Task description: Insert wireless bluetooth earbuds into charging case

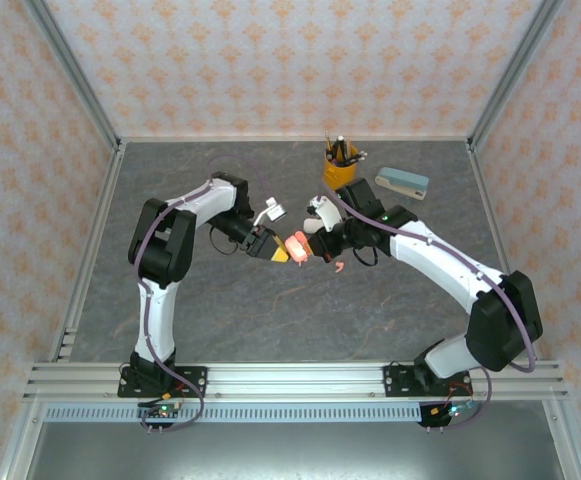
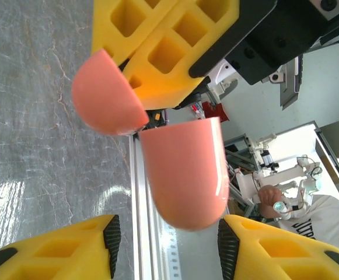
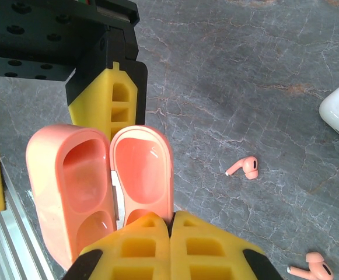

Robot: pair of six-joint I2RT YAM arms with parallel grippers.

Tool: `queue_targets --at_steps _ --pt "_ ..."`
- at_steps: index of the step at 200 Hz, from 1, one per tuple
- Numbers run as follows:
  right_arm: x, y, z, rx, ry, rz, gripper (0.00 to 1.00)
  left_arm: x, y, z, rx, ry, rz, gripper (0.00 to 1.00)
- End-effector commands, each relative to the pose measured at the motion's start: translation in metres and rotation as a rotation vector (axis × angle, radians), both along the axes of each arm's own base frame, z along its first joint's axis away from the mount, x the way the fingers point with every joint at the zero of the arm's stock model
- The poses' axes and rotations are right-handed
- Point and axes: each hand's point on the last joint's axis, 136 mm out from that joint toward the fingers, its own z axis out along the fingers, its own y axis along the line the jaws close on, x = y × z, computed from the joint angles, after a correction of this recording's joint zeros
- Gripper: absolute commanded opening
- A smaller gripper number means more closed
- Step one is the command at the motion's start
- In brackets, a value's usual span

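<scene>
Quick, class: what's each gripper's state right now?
Left gripper: open, fingers straddling the pink case.
Right gripper: shut on the pink case, pinching its lid.

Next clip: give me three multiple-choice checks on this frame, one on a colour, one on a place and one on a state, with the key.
1. The case pinched by the right gripper is: A) white; B) salmon-pink; C) black.
2. The two loose pink earbuds lie: A) inside that case; B) on the table; C) in a bowl.
3. The case is: A) shut; B) open; C) wrapped in tape.

Key: 1 B, its shell is pink in both wrist views. 2 B, both rest on the grey surface, apart from the case. 3 B, its two hollow halves stand side by side, with their insides facing the right wrist camera.
</scene>
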Motion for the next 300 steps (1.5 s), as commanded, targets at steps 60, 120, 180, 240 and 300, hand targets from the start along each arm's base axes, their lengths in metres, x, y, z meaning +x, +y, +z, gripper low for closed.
queue_targets --at_steps 60,120,180,240,300 --pt "0.018 -0.012 0.018 -0.031 -0.081 -0.104 0.0 0.025 0.032 0.109 -0.146 -0.041 0.222 0.98" --pt "0.012 -0.02 0.042 0.001 -0.124 -0.14 0.0 0.042 0.048 0.16 -0.166 -0.142 0.275 0.98" --pt "0.007 -0.03 0.058 0.016 -0.156 -0.184 0.0 0.074 0.038 0.21 -0.15 -0.24 0.257 0.98" --pt "0.008 -0.031 0.058 0.018 -0.159 -0.198 0.0 0.173 -0.018 0.214 0.391 -0.575 0.743 0.99" --pt "0.003 -0.038 0.061 0.014 -0.188 -0.204 0.0 0.192 0.015 0.243 0.44 -0.679 1.041 0.99"
